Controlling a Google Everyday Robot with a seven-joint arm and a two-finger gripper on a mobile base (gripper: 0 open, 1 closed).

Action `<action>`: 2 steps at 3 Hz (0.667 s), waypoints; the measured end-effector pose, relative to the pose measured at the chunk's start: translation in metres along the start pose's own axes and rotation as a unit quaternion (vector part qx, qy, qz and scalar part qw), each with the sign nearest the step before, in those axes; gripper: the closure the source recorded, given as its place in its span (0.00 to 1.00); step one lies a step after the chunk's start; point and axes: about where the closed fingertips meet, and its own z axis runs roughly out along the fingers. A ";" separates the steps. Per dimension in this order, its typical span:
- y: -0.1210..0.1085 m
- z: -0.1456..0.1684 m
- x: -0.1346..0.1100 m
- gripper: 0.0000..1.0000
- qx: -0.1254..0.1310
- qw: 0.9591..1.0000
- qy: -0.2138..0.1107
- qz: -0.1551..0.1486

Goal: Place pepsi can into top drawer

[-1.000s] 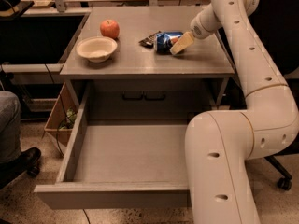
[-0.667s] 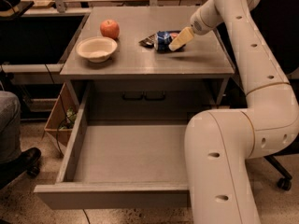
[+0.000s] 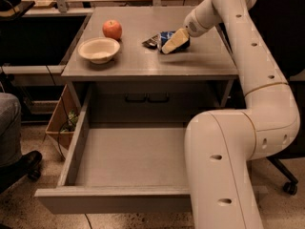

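The pepsi can (image 3: pixel 166 36), blue, lies on the grey table top (image 3: pixel 143 63) at the back right. My gripper (image 3: pixel 174 41) reaches down from the right and sits right at the can, covering its front right side. The top drawer (image 3: pixel 114 199) is pulled fully out below the table, its flat floor bare. My white arm crosses in front of the drawer's right side and hides it.
A dark snack wrapper (image 3: pixel 151 42) lies just left of the can. A red apple (image 3: pixel 112 29) and a white bowl (image 3: pixel 99 49) sit on the table's left. A panel with two dark handles (image 3: pixel 147 98) is under the top. A person's leg (image 3: pixel 9 142) is at the left.
My gripper has moved a little left, still open at the can. The can, wrapper, apple, bowl and drawer have not moved.
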 end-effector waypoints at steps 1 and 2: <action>0.016 0.012 -0.002 0.00 -0.027 1.000 0.000 0.006; 0.019 0.013 0.000 0.18 -0.036 0.999 -0.001 0.013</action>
